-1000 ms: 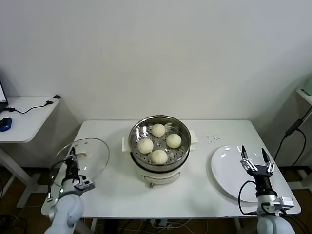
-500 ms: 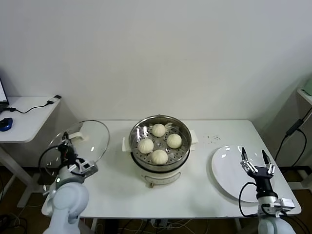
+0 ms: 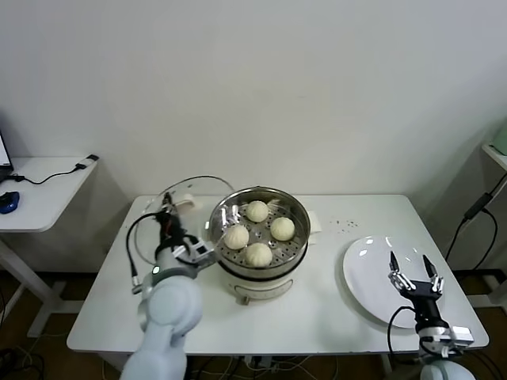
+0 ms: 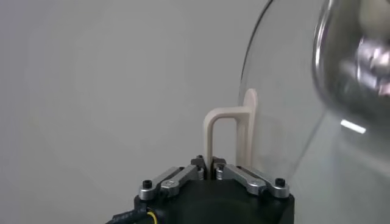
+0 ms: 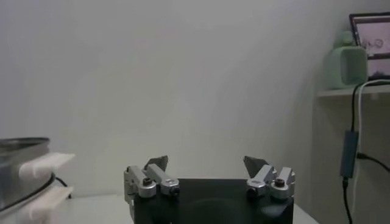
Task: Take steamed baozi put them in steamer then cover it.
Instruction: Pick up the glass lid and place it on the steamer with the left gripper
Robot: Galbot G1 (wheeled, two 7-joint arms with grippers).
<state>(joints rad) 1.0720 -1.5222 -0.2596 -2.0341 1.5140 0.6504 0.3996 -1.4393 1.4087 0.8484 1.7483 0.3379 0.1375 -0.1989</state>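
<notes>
Four pale baozi [image 3: 257,233] lie on the perforated tray inside the steel steamer [image 3: 260,273] at the table's middle. My left gripper [image 3: 168,221] is shut on the cream handle [image 4: 220,135] of the clear glass lid [image 3: 186,199]. It holds the lid tilted on edge just left of the steamer, above the table. In the left wrist view the handle runs up from the closed jaws, with the glass [image 4: 286,115] beside it. My right gripper [image 3: 410,269] is open and empty over the near edge of the white plate [image 3: 368,273].
The steamer's white side handles [image 5: 42,165] show in the right wrist view. A side desk [image 3: 40,194] with a cable and mouse stands at the far left. A shelf with a green object [image 5: 345,64] stands on the right.
My left gripper has lifted the lid from the table's left edge and carried it right, up beside the steamer, tilting it on edge. The right gripper sank slightly.
</notes>
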